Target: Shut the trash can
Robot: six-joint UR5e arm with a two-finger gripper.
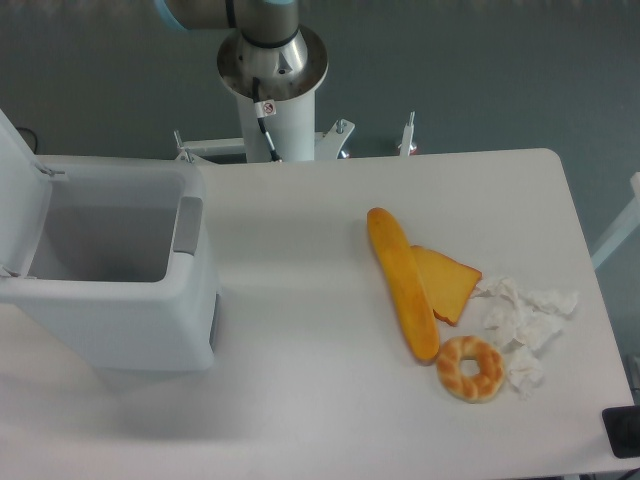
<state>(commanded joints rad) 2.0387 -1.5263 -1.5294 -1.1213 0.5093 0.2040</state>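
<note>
Jaws out of view; only the arm's base column (272, 75) showing beyond the far edge, so grip state impossible to tell. On the left of the white tabletop (300, 330): the trash can (120, 300), open, lid (20, 200) tilted up at its left side, grey latch strip (187, 224) on the right rim, inside bare. Well apart on the right: a long bread loaf (402, 283), a toast slice (447, 281) touching its right side, a ring-shaped pastry (470, 368) just below, crumpled white paper (524, 325) beside them.
</note>
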